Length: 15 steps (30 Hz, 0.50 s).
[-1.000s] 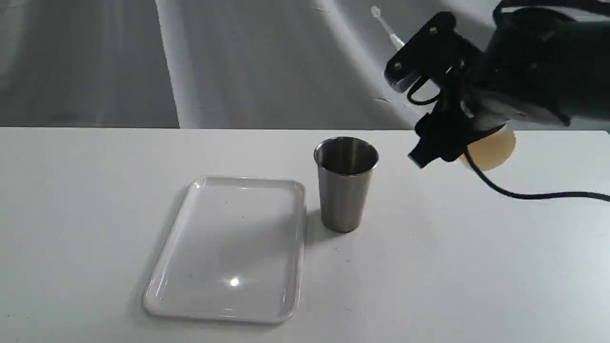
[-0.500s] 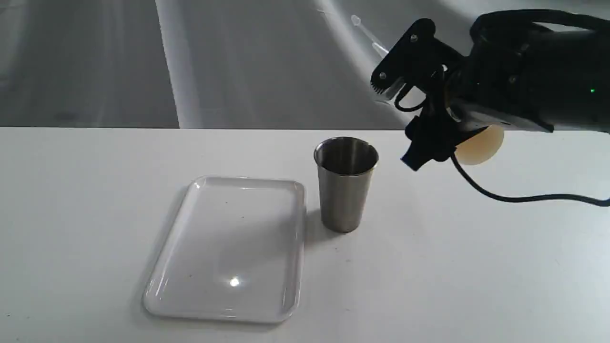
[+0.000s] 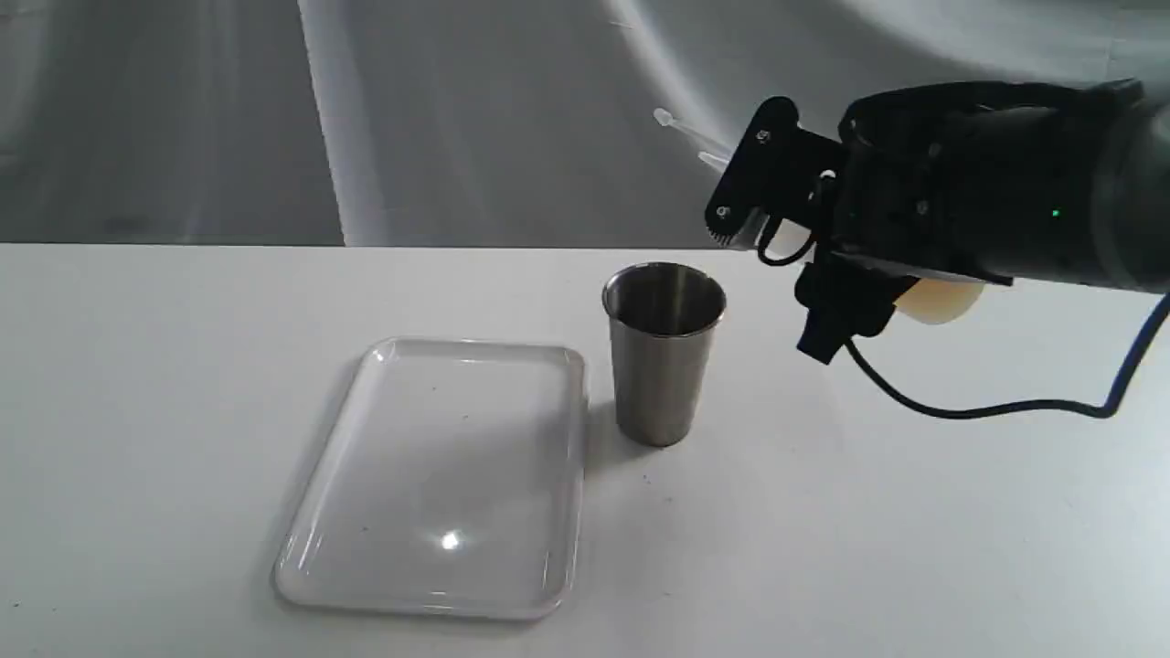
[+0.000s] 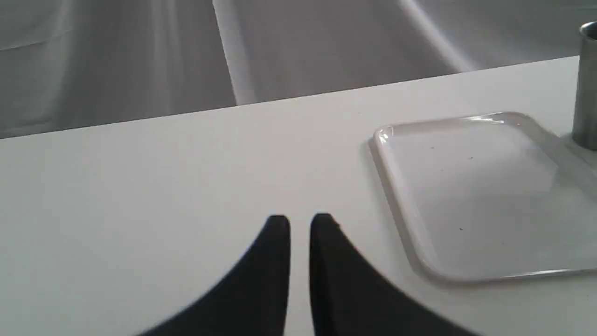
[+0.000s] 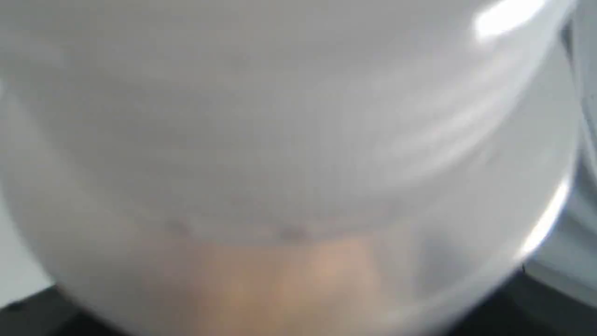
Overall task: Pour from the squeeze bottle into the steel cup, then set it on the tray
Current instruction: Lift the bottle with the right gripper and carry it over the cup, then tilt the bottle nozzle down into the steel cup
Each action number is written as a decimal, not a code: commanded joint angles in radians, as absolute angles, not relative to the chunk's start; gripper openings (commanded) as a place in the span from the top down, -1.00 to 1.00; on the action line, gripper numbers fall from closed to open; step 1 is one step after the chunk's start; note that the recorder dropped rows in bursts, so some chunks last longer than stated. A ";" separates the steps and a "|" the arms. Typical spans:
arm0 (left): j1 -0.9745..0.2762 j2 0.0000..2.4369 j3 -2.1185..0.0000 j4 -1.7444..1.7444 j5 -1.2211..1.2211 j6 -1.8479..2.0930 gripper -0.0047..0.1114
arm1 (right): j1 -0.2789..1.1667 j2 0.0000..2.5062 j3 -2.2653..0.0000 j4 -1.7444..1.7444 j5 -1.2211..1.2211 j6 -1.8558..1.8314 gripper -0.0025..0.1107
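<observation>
- Clamping the tilted squeeze bottle (image 3: 937, 300), the right gripper (image 3: 793, 247) hangs above and beside the steel cup (image 3: 660, 366), arm near level.
- The left gripper (image 4: 300, 221) sits nearly closed, empty.

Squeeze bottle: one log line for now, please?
right gripper: shut on squeeze bottle, tilted | steel cup: upright beside tray | left gripper: shut, empty

White table (image 3: 137, 411); grey creased fabric backdrop (image 3: 457, 119) behind far edge.
</observation>
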State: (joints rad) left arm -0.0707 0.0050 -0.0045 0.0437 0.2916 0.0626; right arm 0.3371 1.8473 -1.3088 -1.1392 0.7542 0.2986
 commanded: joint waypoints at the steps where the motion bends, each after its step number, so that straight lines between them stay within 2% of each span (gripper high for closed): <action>1: -0.074 0.000 0.000 0.044 0.285 0.061 0.78 | 0.341 1.856 -1.317 -1.212 0.814 0.292 0.03; 15: -0.074 0.000 0.000 0.044 0.285 0.061 0.78 | 0.368 1.936 -1.317 -1.454 0.885 0.335 0.03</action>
